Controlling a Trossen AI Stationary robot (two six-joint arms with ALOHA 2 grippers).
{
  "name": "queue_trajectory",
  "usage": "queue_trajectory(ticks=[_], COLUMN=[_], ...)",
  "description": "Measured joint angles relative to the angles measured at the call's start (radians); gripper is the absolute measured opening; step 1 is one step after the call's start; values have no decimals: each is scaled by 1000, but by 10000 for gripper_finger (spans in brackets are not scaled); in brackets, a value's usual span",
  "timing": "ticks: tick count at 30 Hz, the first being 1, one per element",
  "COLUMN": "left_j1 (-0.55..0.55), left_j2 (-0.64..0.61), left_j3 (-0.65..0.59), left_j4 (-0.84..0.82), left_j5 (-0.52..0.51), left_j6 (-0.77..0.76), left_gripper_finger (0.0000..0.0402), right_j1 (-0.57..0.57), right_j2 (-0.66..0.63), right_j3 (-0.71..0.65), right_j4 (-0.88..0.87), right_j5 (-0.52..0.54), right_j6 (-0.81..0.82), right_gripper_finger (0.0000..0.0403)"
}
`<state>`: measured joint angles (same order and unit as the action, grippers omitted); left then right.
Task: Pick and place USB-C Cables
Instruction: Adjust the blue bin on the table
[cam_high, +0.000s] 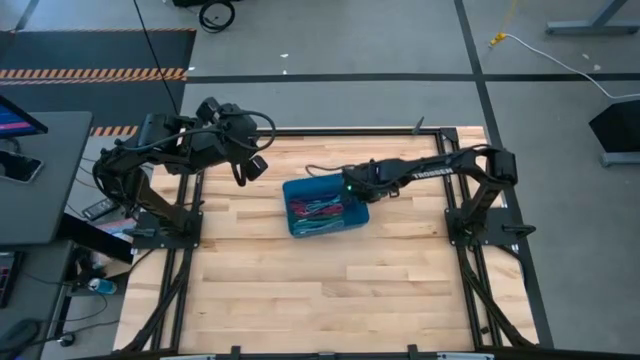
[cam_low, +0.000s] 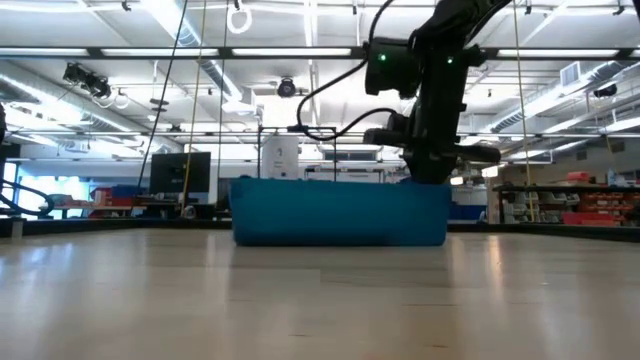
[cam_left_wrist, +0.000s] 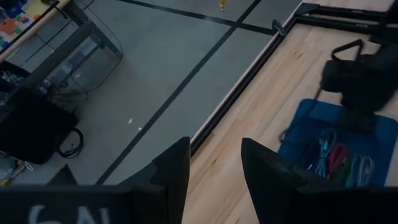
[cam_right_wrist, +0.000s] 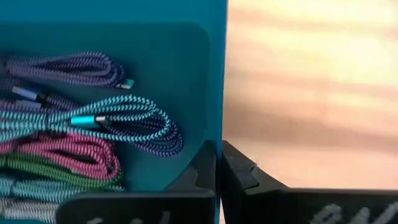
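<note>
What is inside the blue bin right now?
The blue bin holds the USB-C cables: teal, purple, pink and green bundles piled together. The right hand, shut on the bin wall, and its arm hide part of the inside.

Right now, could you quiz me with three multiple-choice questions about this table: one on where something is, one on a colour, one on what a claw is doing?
1. Where do the cables lie?
A. Scattered on the bare wood
B. Inside the bin
C. On the floor

2. What colour is the bin?
A. Blue
B. Red
C. White

3. How does the right gripper stand?
A. Wide open above the cables
B. Holding a cable in the air
C. Shut on the bin's wall

Answers:
1. B, since the high view and the right wrist view show the bundles piled within its walls.
2. A, as the low view shows a blue side on the wooden table.
3. C, since the right wrist view shows both fingers pressed together astride the thin wall.

The left gripper waits near the table's far left corner, holding nothing.
</note>
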<state>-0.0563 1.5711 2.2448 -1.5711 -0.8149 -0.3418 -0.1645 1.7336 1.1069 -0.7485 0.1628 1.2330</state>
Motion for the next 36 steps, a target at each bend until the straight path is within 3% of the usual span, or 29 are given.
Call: queue_trajectory(ticks=[7,22,36], left_j1=[0,0,0], left_j2=[0,0,0], left_j3=[0,0,0], left_j4=[0,0,0], left_j5=[0,0,0], left_j6=[40,41,41], left_gripper_finger=[151,151,151], right_j1=[130,307,326], right_j2=[0,-2,-10], right_j3=[0,0,0], right_j4=[-8,-18,-93], right_j5=[0,-3,-19], right_j6=[197,444,406], right_gripper_finger=[4,4,4])
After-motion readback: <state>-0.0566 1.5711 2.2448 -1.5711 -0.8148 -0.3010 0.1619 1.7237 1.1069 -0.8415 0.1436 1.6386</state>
